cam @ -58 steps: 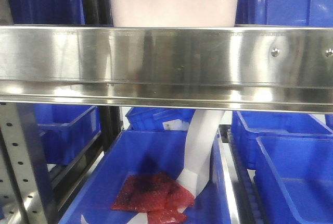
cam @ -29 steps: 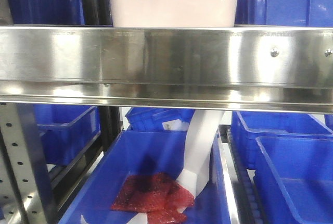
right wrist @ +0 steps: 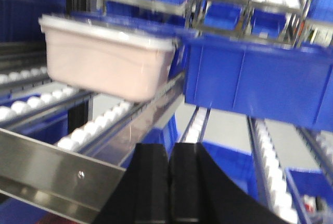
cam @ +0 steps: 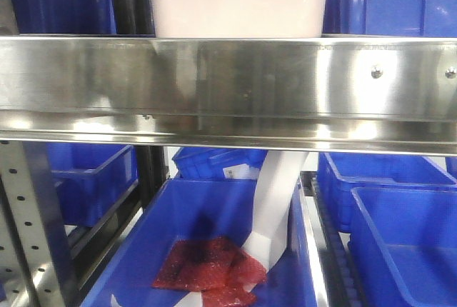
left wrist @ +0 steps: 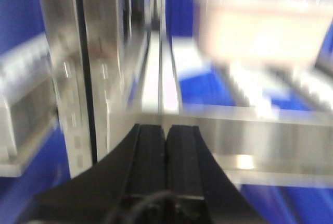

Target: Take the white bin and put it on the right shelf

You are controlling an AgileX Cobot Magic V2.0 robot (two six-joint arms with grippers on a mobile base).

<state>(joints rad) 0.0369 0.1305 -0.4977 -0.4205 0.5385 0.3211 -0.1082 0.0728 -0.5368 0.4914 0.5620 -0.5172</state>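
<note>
So the right shelf [cam: 228, 82] fills the front view, steel rail across the whole frame. The white bin [cam: 239, 0] sits on its rollers behind that rail, blue bins [right wrist: 255, 78] just beside it. Both the left gripper [left wrist: 166, 133] and right gripper [right wrist: 169, 153] have fingers pressed together, holding nothing. My worry: closed fingers could bump the rail or shove the bin back.

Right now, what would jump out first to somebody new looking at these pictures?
The broad shiny front rail of the right shelf spans the front view. The pale white bin sits just above it, between blue bins. Below, another blue bin holds red bubble wrap.
</note>
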